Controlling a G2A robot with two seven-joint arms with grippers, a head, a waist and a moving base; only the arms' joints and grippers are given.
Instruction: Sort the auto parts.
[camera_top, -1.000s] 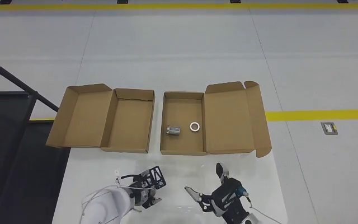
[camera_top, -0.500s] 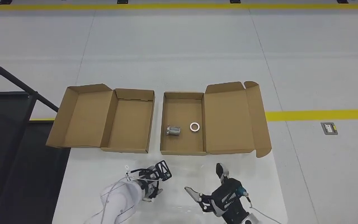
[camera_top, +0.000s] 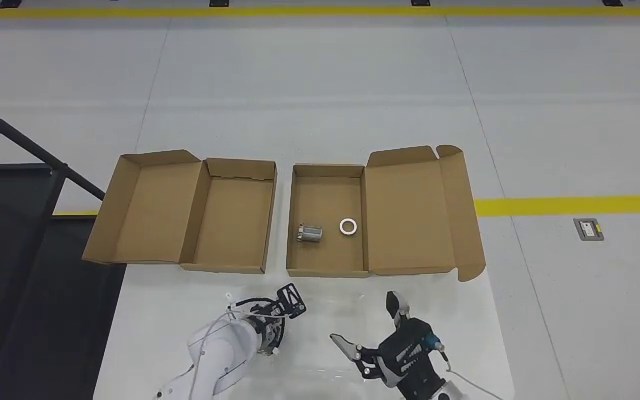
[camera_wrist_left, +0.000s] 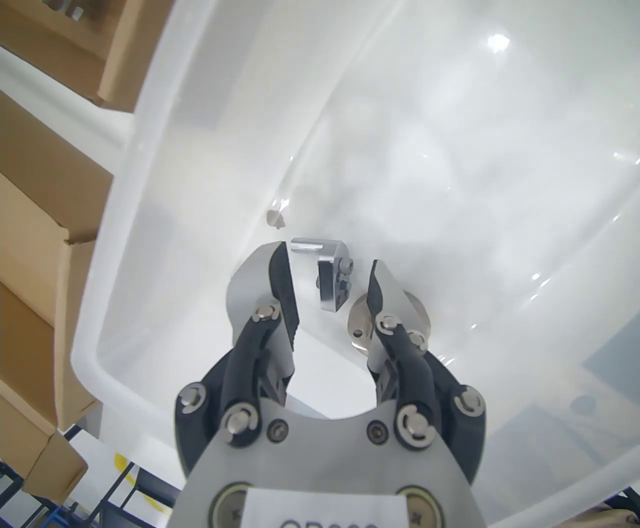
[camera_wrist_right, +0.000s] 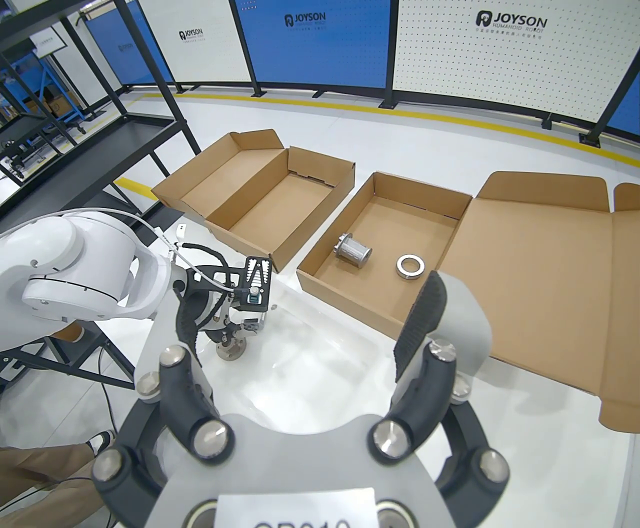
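My left gripper (camera_wrist_left: 327, 265) hangs open inside a clear plastic bin (camera_wrist_left: 115, 210). A small metal bracket (camera_wrist_left: 332, 277) lies between its fingertips, not gripped. A round metal flange (camera_wrist_left: 400, 312) sits partly behind one finger. In the top view the left gripper (camera_top: 283, 305) is at the table's front, left of centre. My right gripper (camera_top: 365, 322) stands open and holds nothing, to the right of it. The right cardboard box (camera_top: 328, 262) holds a ribbed metal cylinder (camera_top: 311, 234) and a metal ring (camera_top: 348, 227). The left cardboard box (camera_top: 232, 215) has nothing in it.
Both boxes have their lids folded open flat, the right lid (camera_top: 415, 210) reaching toward the table's right edge. A black metal rack (camera_top: 30, 200) stands left of the table. A tiny metal scrap (camera_wrist_left: 274, 218) lies on the bin floor.
My left gripper has moved a little toward the boxes and to the right. The right arm has kept still.
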